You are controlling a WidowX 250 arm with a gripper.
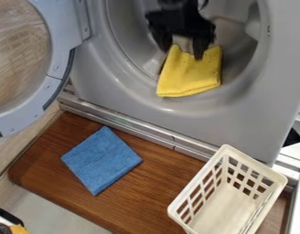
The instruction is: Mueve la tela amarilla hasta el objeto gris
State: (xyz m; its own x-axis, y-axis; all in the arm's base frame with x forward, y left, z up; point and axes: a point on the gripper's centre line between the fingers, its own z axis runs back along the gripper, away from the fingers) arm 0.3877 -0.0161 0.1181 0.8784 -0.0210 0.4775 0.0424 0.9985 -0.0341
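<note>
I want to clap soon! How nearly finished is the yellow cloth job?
Nearly, it seems: the yellow cloth is already at the grey machine. The gripper has its fingers apart by the cloth's top, so maybe nothing's held. Perhaps only backing away remains.

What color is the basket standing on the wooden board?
The basket is off-white, and it shows best in the camera view.

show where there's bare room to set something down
Bare brown board shows between the blue cloth and the white basket, with another patch left of the blue cloth. The basket's floor is bare too. It is crowded at the round opening of the gray machine, where the gripper and yellow cloth are.
</note>
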